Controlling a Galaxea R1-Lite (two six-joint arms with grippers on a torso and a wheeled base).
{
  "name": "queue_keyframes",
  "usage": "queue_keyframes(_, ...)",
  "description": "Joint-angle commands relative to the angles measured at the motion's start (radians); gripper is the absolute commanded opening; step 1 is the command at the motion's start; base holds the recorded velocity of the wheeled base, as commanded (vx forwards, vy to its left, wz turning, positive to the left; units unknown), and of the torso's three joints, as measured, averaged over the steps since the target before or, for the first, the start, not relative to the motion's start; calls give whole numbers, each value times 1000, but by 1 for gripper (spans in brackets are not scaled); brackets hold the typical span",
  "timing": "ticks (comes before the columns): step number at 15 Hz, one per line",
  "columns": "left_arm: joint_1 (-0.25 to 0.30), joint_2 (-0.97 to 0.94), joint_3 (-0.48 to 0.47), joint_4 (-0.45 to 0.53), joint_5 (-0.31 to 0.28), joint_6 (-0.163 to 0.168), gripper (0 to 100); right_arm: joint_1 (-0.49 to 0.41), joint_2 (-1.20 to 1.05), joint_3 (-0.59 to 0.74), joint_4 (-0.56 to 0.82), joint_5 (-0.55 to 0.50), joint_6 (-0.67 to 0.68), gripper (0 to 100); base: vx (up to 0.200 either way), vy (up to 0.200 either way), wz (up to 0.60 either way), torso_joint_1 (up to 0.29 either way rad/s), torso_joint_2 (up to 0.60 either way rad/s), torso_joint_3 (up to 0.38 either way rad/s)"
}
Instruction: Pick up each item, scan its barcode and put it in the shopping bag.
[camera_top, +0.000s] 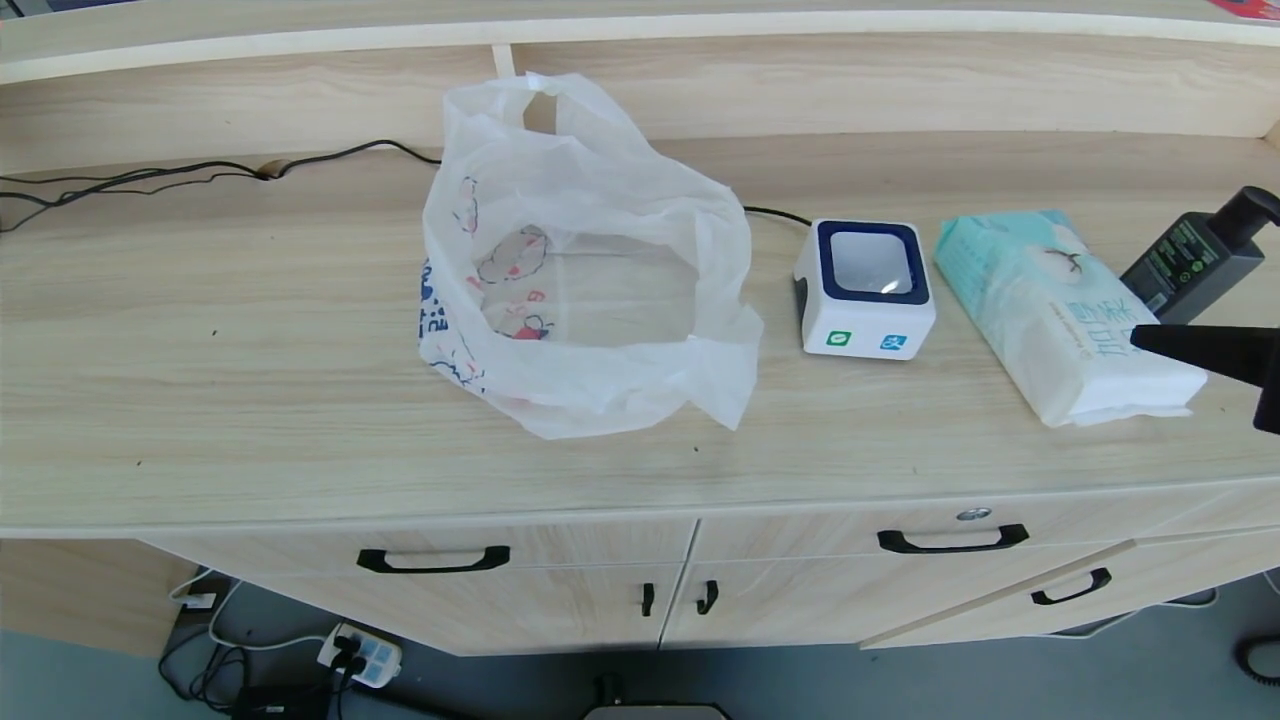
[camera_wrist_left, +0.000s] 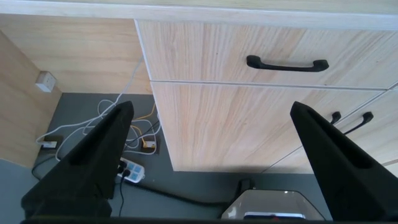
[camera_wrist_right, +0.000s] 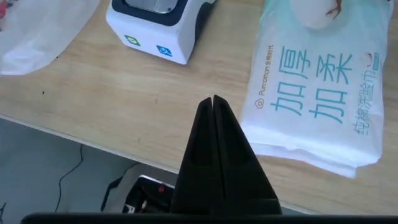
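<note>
Right gripper (camera_wrist_right: 213, 99), jaws clenched empty, hovers beside the white-and-teal plastic tissue pack (camera_top: 1065, 310), seemingly to grasp it; left gripper (camera_wrist_left: 212, 109), jaws released, hangs in front of the pale wooden table (camera_top: 250, 400)

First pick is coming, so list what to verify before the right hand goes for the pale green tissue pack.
1. Pale green soft tissue pack lies free on the wooden counter: ok.
2. Right hand open for grasping: not ok, shut.
3. Pack's barcode side facing up: cannot tell.
4. White-and-blue box scanner window uncovered: ok.
5. White plastic shopping bag mouth open: ok.
6. Left hand clear, in front of the drawers: ok.
</note>
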Motion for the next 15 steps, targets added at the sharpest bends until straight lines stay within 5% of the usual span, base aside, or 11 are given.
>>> queue_keyframes(1, 0, 2, 0, -3, -1, 0, 100, -65, 200, -98, 2, 57, -13, 0, 0, 0, 0, 0, 0, 0)
queue_keyframes(4, 0, 2, 0, -3, 1, -2, 100, -141, 282, -185, 8, 106, -33, 0, 0, 0, 0, 0, 0, 0)
queue_keyframes(15, 0, 2, 0, -3, 1, -2, 100, -144, 298, -287, 28, 81, -89, 0, 0, 0, 0, 0, 0, 0)
